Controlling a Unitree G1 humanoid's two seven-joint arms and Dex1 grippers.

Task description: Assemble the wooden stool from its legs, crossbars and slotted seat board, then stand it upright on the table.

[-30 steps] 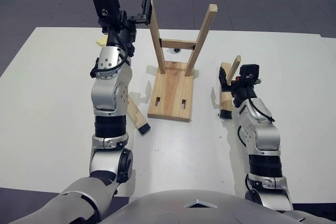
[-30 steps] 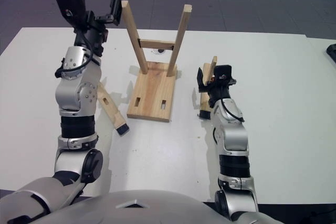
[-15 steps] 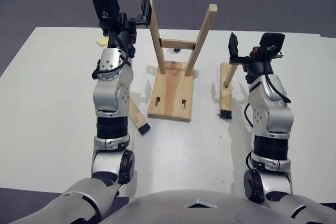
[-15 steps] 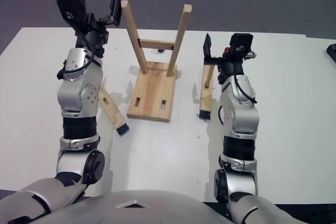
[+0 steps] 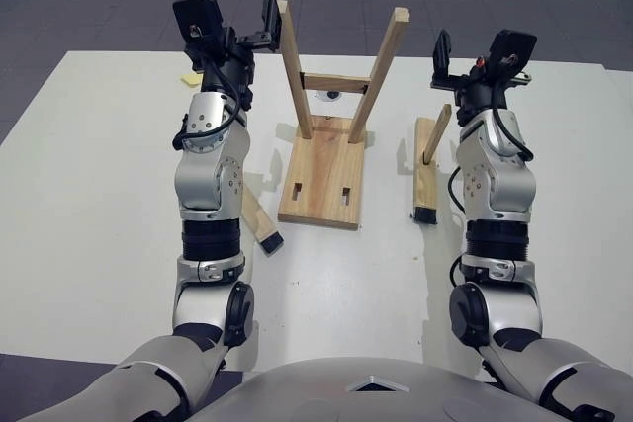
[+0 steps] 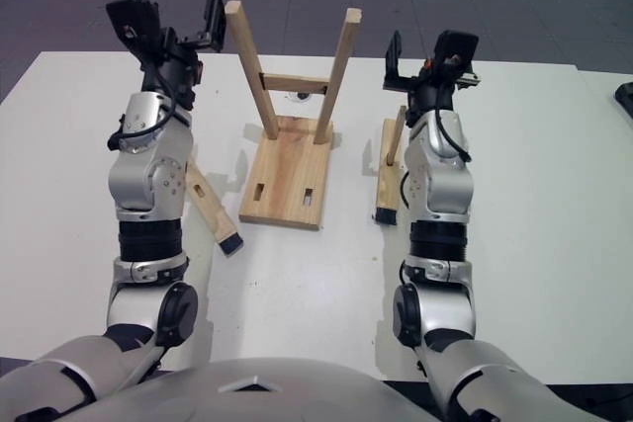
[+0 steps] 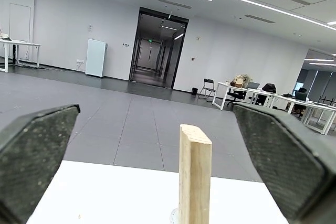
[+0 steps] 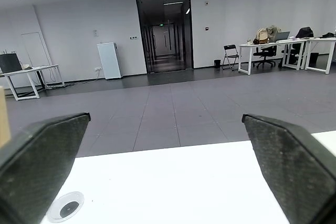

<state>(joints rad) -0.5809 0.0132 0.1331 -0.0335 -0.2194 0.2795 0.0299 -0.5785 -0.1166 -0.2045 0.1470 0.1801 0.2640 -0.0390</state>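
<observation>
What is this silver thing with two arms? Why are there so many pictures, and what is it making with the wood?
It is a robot shaped a bit like a person. Two pictures come from cameras in its head, looking down over its left arm and right arm at a white table. The other two come from small cameras on its wrists, so the dark blocks at their edges are the robot's own jaws, seen very close.

On the table lies a flat seat board with two wooden legs standing up from it, joined by a crossbar. That is a stool, half built and upside down. A loose leg piece lies beside the right arm, and another leg piece lies partly under the left arm.

Both pairs of jaws are open and hold nothing. The left jaws are near the top of one standing leg, but not around it.
</observation>
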